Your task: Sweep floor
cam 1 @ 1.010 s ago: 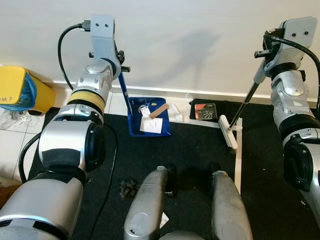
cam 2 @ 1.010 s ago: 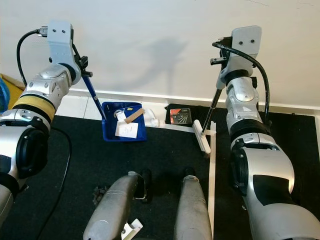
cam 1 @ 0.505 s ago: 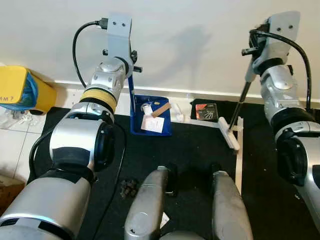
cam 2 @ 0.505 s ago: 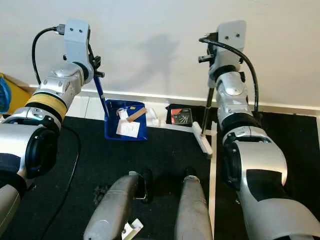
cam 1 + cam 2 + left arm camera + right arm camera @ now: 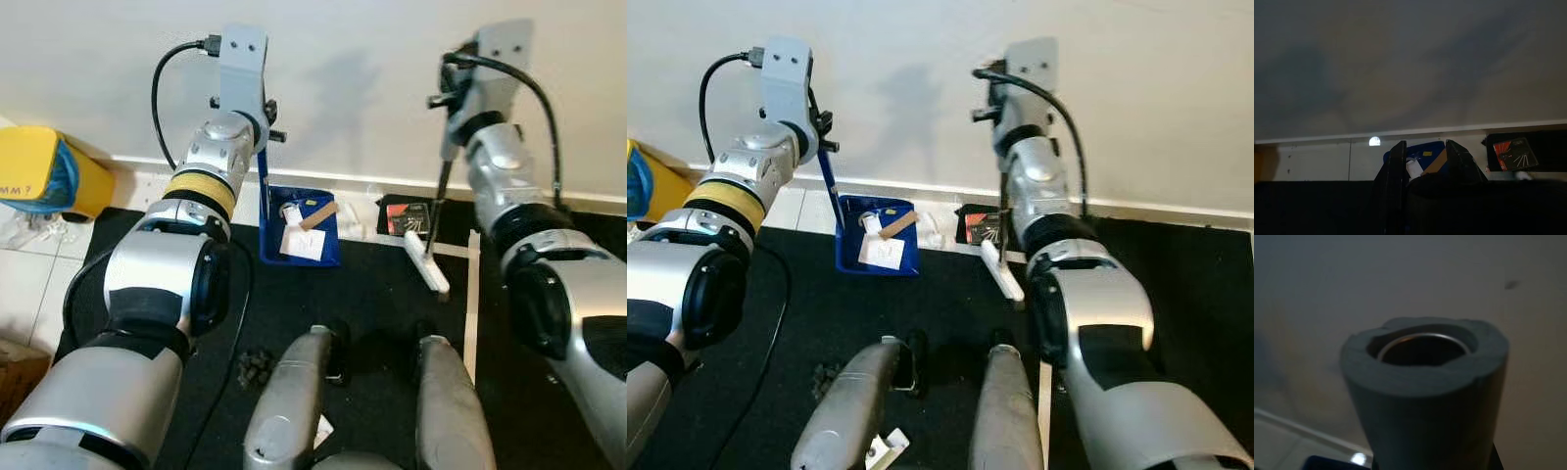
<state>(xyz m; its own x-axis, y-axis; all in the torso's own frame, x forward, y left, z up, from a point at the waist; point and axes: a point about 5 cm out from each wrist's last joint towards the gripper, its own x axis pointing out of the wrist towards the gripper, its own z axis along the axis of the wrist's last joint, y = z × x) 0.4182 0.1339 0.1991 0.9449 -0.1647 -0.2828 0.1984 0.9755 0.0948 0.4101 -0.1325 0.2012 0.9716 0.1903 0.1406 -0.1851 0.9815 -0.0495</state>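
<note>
Since the earlier frame, the right arm has swung leftward, carrying the broom head (image 5: 427,261) along the black mat (image 5: 372,294) toward the blue dustpan (image 5: 312,257); the head now lies white and slanted, a little to the right of the dustpan, just in front of a dark packet (image 5: 404,217) by the wall. The right gripper (image 5: 446,103) is raised at the wall, its fingers wrapped around the grey foam grip of the broom handle (image 5: 1425,396). The left gripper (image 5: 261,113) is also raised, directly above the dustpan, its fingers (image 5: 1396,166) pressed narrowly onto the dustpan's upright blue handle (image 5: 265,191). The dustpan sits at the mat's wall-side edge, holding paper scraps (image 5: 302,241) and a tan strip. A yellow bin (image 5: 44,176) stands far to the dustpan's left.
</note>
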